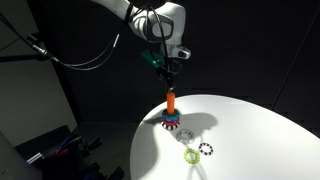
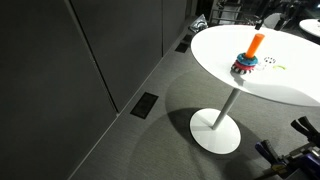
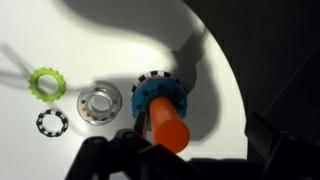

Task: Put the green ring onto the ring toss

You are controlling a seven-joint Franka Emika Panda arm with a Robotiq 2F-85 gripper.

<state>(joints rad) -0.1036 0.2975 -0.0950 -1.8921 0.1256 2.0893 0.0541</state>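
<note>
Here, jaws hover above ring toss (image 1: 171, 104) (upright).

Ring toss (image 3: 160, 105) on table (image 3: 110, 35), loose rings (image 3: 100, 102) just beside it, apart

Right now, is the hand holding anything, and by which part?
Nothing is held: the hand hangs open above the ring toss, with no ring in it.
</note>
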